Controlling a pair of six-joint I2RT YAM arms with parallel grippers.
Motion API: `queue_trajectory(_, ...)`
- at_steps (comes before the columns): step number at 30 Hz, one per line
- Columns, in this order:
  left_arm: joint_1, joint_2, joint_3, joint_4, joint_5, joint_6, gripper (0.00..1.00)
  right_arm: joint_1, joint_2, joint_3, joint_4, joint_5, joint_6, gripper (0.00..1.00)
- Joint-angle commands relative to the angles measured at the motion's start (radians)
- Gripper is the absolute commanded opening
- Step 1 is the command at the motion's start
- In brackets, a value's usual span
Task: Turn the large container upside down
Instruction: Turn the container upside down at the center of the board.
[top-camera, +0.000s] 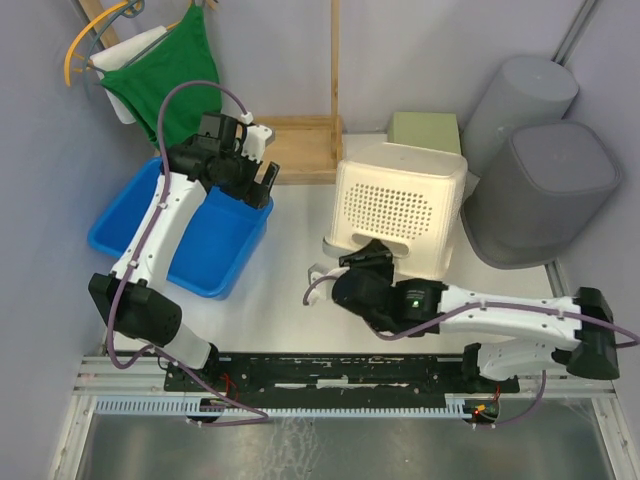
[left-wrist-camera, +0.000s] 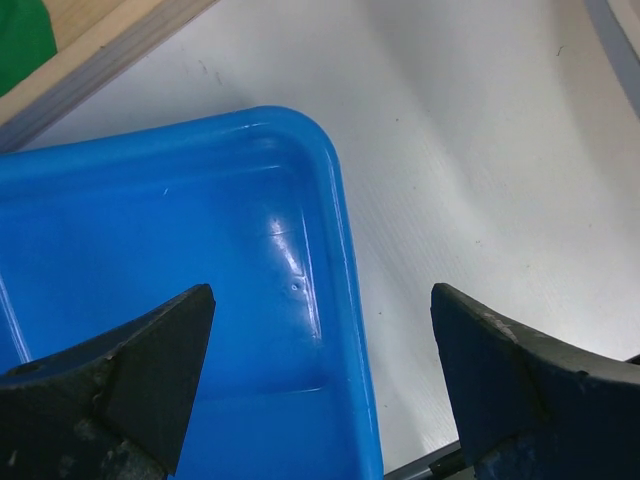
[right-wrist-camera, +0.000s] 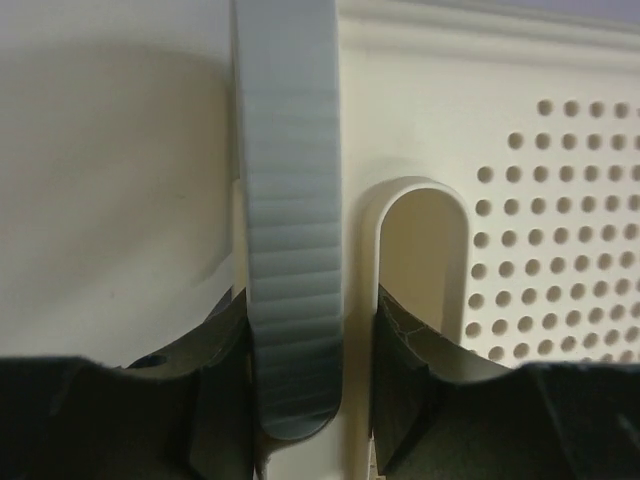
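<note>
The large cream perforated container (top-camera: 400, 200) is tipped partway over mid-table. Its closed base faces the back and its perforated wall faces up. Its rim with the handle slot is raised at the near side. My right gripper (top-camera: 372, 256) is shut on that rim beside the slot. In the right wrist view the fingers (right-wrist-camera: 405, 350) clamp the cream rim and its grey ribbed grip strip (right-wrist-camera: 292, 250). My left gripper (top-camera: 262, 185) is open and empty. It hovers over the right rim of the blue tub (left-wrist-camera: 340, 300), with the jaws wide apart either side of that rim (left-wrist-camera: 320, 340).
The blue tub (top-camera: 180, 230) sits at the left. Two grey bins (top-camera: 545, 190) (top-camera: 520, 95) stand at the back right. A green box (top-camera: 425, 130) is behind the cream container. A wooden rack base (top-camera: 300, 150) and a green cloth on a hanger (top-camera: 165, 65) are at the back left.
</note>
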Motion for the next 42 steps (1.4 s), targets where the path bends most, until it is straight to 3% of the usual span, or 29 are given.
queue_trajectory(1,0.0,-0.041,-0.022,0.017,0.003,-0.003,0.95,0.075,0.104,-0.025,-0.222,-0.015,0.221,0.0)
queue_trajectory(9,0.002,-0.087,-0.078,0.003,-0.011,0.036,0.95,0.145,0.166,0.072,-0.405,-0.251,0.472,0.0)
queue_trajectory(16,0.002,-0.093,-0.111,-0.006,-0.008,0.054,0.95,0.142,0.169,0.088,-0.573,-0.543,0.505,0.0)
queue_trajectory(19,0.002,-0.086,-0.113,-0.006,-0.008,0.054,0.95,0.125,0.167,0.094,-0.585,-0.661,0.514,0.11)
queue_trajectory(25,0.002,-0.071,-0.109,-0.006,-0.014,0.05,0.95,0.114,0.167,0.069,-0.516,-0.723,0.599,0.15)
queue_trajectory(29,0.001,-0.074,-0.112,-0.007,-0.012,0.045,0.95,0.112,0.162,0.041,-0.414,-0.649,0.679,0.18)
queue_trajectory(31,0.001,-0.076,-0.118,-0.008,-0.01,0.044,0.94,0.107,0.149,0.04,-0.384,-0.611,0.739,0.28)
queue_trajectory(34,0.002,-0.082,-0.125,-0.009,-0.015,0.048,0.94,0.097,0.139,0.021,-0.348,-0.593,0.805,0.55)
queue_trajectory(38,0.002,-0.081,-0.122,-0.016,-0.026,0.052,0.94,0.096,0.151,-0.013,-0.314,-0.613,0.832,0.67)
queue_trajectory(42,0.0,-0.086,-0.126,-0.025,-0.019,0.047,0.94,0.096,0.182,-0.012,-0.305,-0.674,0.856,0.96)
